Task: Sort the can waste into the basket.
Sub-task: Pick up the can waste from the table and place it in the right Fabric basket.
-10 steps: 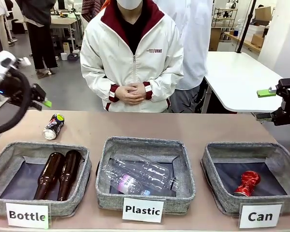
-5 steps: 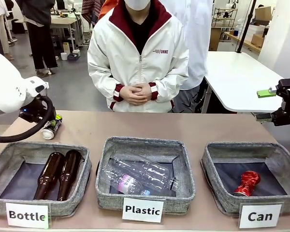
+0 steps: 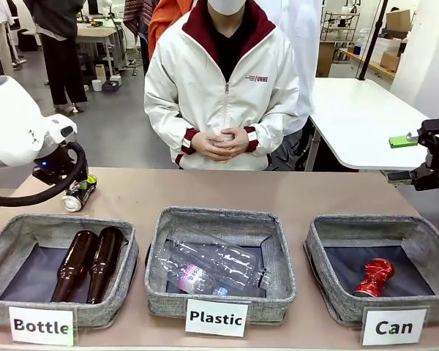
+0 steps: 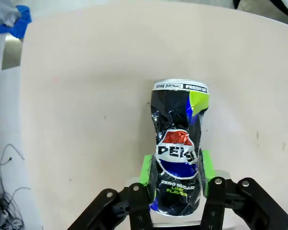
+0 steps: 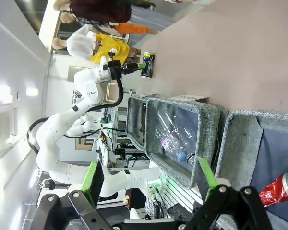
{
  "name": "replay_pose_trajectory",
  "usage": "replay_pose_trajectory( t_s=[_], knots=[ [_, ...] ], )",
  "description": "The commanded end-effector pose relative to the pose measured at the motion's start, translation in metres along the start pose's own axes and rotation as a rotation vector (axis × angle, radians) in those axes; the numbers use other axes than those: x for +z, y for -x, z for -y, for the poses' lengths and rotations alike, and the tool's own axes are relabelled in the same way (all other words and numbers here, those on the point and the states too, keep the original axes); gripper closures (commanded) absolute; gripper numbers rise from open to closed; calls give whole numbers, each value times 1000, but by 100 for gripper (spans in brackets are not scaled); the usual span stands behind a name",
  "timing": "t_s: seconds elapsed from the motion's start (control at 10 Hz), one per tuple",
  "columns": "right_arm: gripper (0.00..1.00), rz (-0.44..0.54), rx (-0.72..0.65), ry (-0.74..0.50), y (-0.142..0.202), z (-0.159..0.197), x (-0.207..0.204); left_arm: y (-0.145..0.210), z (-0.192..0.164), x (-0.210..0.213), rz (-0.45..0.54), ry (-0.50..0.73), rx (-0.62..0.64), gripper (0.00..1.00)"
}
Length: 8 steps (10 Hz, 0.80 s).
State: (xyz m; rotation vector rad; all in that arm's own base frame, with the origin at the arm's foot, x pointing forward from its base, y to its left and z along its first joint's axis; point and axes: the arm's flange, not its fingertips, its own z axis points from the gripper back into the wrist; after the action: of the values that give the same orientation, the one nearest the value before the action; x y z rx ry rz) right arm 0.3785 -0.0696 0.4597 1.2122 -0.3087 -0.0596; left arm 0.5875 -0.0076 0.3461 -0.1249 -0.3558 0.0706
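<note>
Your left gripper [image 4: 176, 184] has come down over the last second from a raised position at the table's left edge to the dark, dented drink can with multicoloured print [image 4: 178, 158]. In the left wrist view its green pads [image 4: 146, 168] sit at both sides of the can's lower half, jaws narrowed to the can's width. The can lies on its side on the tan table [image 3: 278, 190], its silver end pointing away from the wrist. It looks neither gripped nor lifted yet; the can rests where it lay a second ago, just behind the far rim of the grey fabric basket labelled "Bottle" [image 3: 7, 232], which holds two brown glass bottles [image 3: 88, 263].

From the front, the left arm's black gripper covers part of that can [image 3: 79, 194], leaving its silver end, much of its dark side and some green print showing.

The crushed shiny red can [image 3: 373, 278] already lies inside the square grey fabric basket labelled "Can" [image 3: 325, 234] at the right end of the row. The middle basket labelled "Plastic" [image 3: 219, 215] holds clear plastic bottles [image 3: 212, 267].

Your right gripper [image 3: 413, 157] hangs empty beyond the right basket, jaws wide.

The person [image 3: 223, 80] across the table has shifted slightly toward your right, hands clasped [image 3: 221, 142].

For the task, this likely means one can is sorted and the second is yet to be gripped, with a long carry across all three baskets ahead.
</note>
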Motion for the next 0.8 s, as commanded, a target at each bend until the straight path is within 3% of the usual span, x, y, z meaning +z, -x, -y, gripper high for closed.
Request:
replay_pose_trajectory(
  t_s=[0.0, 0.2, 0.7],
  knots=[
    [0, -9, 11, 5, 3, -2, 1, -3, 4, -2, -14, -10, -8, 51],
    [0, -9, 11, 5, 3, -2, 1, -3, 6, -4, -17, -5, -15, 0],
    [0, -9, 11, 5, 3, -2, 1, -5, 3, -3, -15, -19, -13, 0]
  ],
)
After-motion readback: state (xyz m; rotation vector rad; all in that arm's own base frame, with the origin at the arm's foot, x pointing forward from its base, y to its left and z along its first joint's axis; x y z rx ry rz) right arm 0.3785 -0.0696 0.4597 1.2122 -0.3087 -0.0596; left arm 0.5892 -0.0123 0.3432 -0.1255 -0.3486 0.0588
